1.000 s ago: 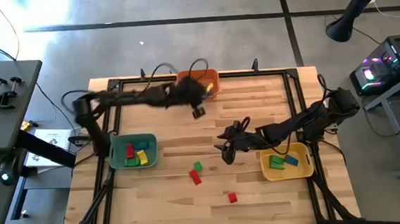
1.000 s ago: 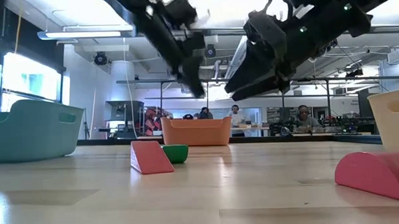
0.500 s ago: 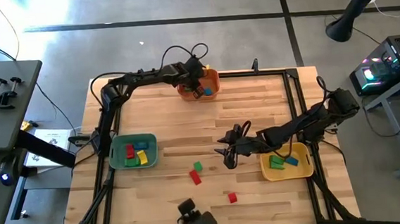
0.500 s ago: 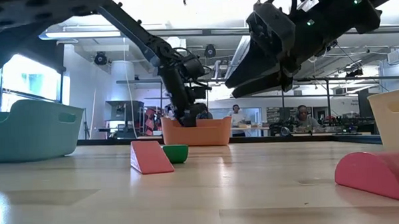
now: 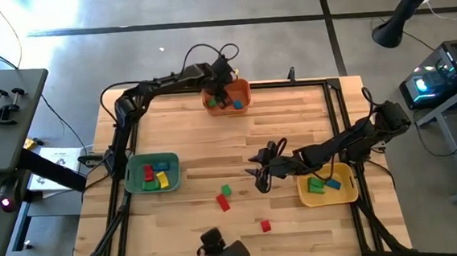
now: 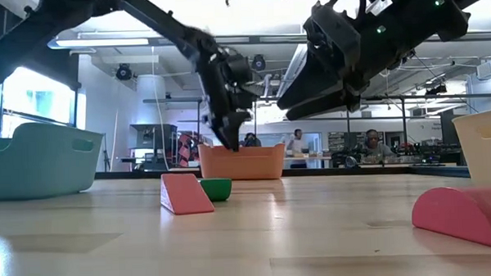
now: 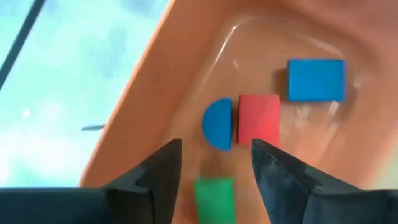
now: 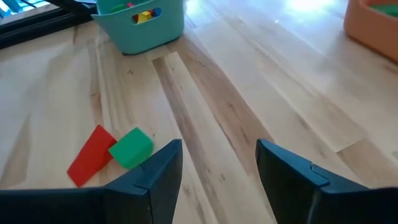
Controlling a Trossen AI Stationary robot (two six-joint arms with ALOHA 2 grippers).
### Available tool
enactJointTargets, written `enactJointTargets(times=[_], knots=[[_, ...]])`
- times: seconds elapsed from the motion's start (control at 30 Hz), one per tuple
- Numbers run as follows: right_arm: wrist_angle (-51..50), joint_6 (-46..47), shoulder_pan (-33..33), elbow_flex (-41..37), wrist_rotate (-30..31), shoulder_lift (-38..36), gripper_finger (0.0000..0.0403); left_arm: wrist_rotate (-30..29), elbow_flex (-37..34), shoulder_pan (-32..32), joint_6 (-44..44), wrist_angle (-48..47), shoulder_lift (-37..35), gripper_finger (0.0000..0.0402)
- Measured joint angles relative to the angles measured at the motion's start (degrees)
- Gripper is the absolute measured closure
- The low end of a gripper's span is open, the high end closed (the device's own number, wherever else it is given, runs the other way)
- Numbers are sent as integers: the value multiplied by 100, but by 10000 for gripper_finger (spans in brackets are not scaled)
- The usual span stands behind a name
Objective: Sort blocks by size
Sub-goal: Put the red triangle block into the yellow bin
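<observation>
Left end effector (image 7: 214, 171) over orange bin (image 7: 161, 81).

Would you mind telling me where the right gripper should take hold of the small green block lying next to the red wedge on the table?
Probably from straight above, across the green block's two free flat sides. The red wedge touches one side, so the fingers should close along the line of that contact, not across it. The right gripper is open and hovers close by.

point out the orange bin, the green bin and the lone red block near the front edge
orange bin (image 5: 242, 85), high view, right rim
green bin (image 5: 132, 173), high view, left rim
lone red block (image 5: 265, 225), high view, top face
</observation>
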Motion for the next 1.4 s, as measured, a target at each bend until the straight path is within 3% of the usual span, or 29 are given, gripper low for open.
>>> enactJointTargets(times=[0.07, 0.23, 0.37, 0.53, 0.73, 0.87, 1.0, 1.23, 1.3, 1.4], knots=[[-4, -70, 0, 0, 73, 0, 204, 32, 229, -66, -16, -425, -114, 218], [117, -397, 66, -142, 183, 25, 204, 61, 241, -738, 466, -289, -702, 229], [802, -313, 247, -658, 457, 187, 204, 356, 241, -1599, 918, -219, -1035, 240], [2067, -214, 491, -1189, 469, 363, 204, 1127, 239, -2833, 1279, -23, -1128, 252], [2388, -336, 645, -1233, 477, 365, 204, 1652, -8, -4254, 1453, 979, -1166, 266], [2457, -368, 736, -1231, 480, 365, 204, 1752, -987, -4687, 1115, 2087, -1491, 279], [2541, -363, 843, -1233, 483, 365, 204, 1809, -2511, -4704, 131, 3797, -2008, 289], [2640, -289, 898, -1231, 467, 365, 204, 258, -5649, -5023, -1230, 8253, -2860, 296], [2633, -206, 898, -1231, 466, 365, 204, -55, -6293, -5134, -1505, 8769, -2987, 296], [2639, -198, 898, -1231, 467, 365, 204, -33, -6811, -5296, -1588, 8995, -3202, 296]])
